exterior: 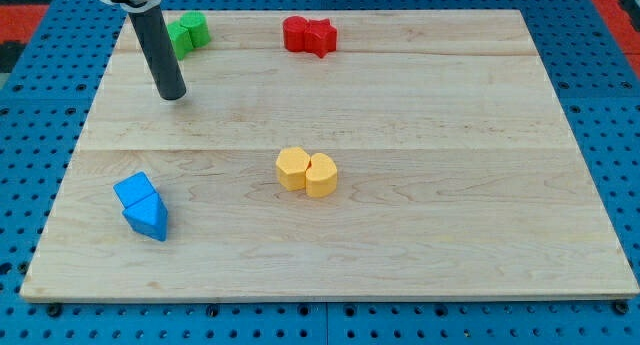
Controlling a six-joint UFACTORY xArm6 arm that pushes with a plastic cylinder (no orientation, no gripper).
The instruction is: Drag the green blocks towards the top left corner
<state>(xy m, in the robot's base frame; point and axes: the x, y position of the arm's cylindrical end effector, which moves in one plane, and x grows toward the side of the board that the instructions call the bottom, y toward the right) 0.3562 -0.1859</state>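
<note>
Two green blocks [188,32] sit touching each other near the board's top left corner; their shapes are hard to make out and the rod hides part of the left one. My tip [172,93] rests on the board just below them, slightly to their left and apart from them. The dark rod rises from the tip towards the view's top left.
Two red blocks [308,35] touch at the view's top centre. Two yellow blocks [306,172] touch at the board's middle. A blue cube and blue triangular block [142,206] touch at the lower left. The wooden board [450,115] lies on a blue pegboard.
</note>
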